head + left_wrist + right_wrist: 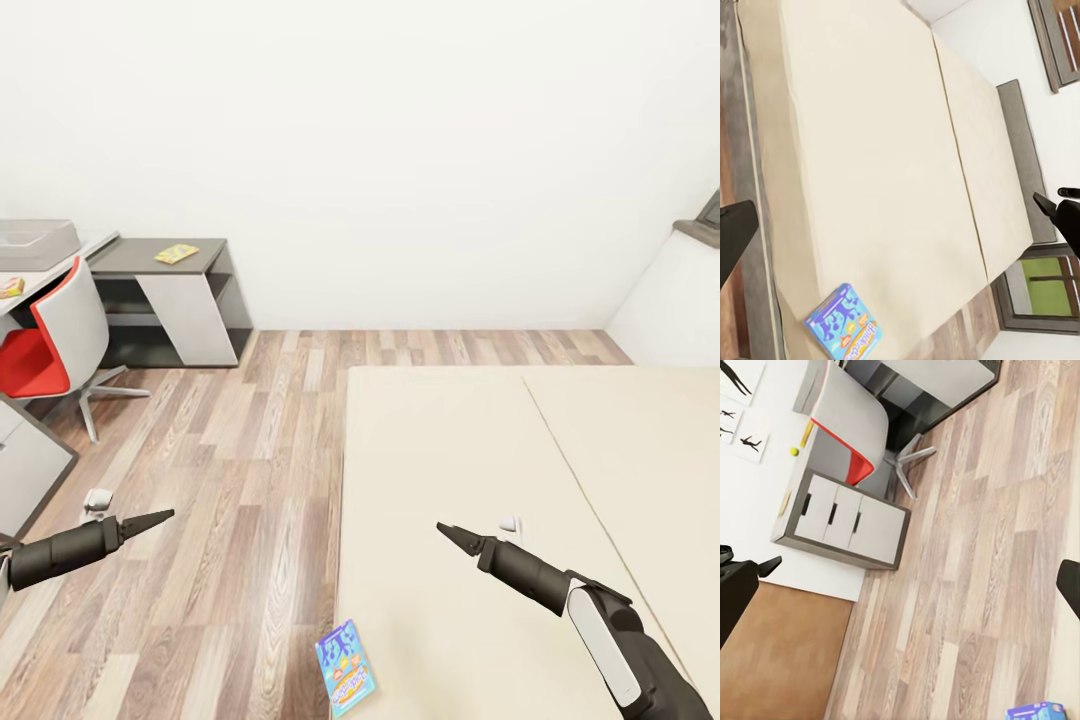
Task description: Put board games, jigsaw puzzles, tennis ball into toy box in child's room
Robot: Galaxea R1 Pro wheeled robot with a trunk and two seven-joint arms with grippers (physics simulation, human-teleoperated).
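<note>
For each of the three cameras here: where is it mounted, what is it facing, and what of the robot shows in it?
Head: on the head, looking down at the bed, floor, desk; both arms and the left pincer and right pincer show.
Left wrist: on the left arm, facing the bed and blue game; dark fingertips at both edges.
Right wrist: on the right arm, facing floor, chair, drawers.
Shared: all three show the blue game.
</note>
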